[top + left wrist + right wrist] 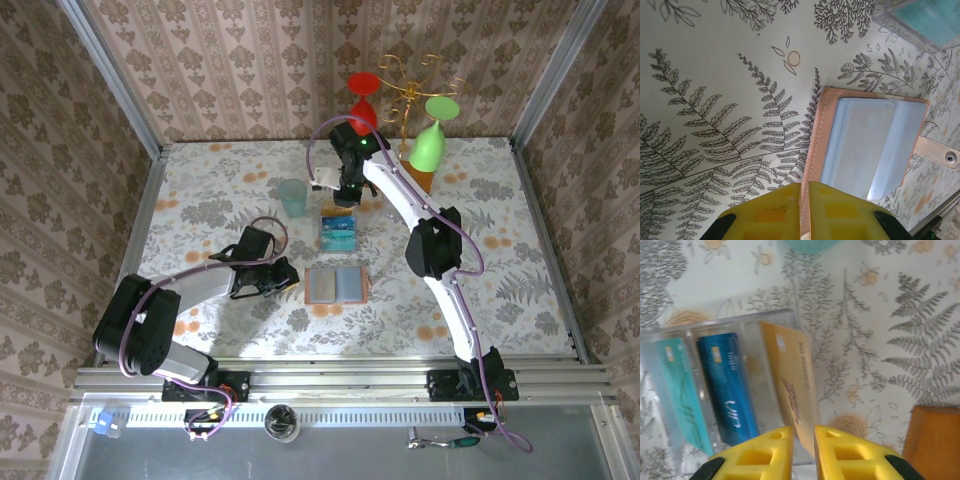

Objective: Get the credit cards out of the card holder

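Note:
The card holder [336, 285] lies open on the table, tan outside with grey-blue pockets [865, 145]. My left gripper [805, 184] is slightly open around its tan left edge [290, 280]. Further back, my right gripper [343, 200] hovers over a clear plastic tray [338, 232]. Three credit cards stand on edge in the tray's slots: a teal one [680, 390], a blue one [725, 385] and an orange one [790, 375]. The right gripper [803, 430] is open by a narrow gap, with the near end of the orange card between its fingers.
A teal tumbler [292, 197] stands just left of the tray. At the back, a gold wire glass rack [405, 90] holds a red glass [362, 100] and a green glass [428, 145]. Its orange wooden base [935, 440] lies right of the right gripper.

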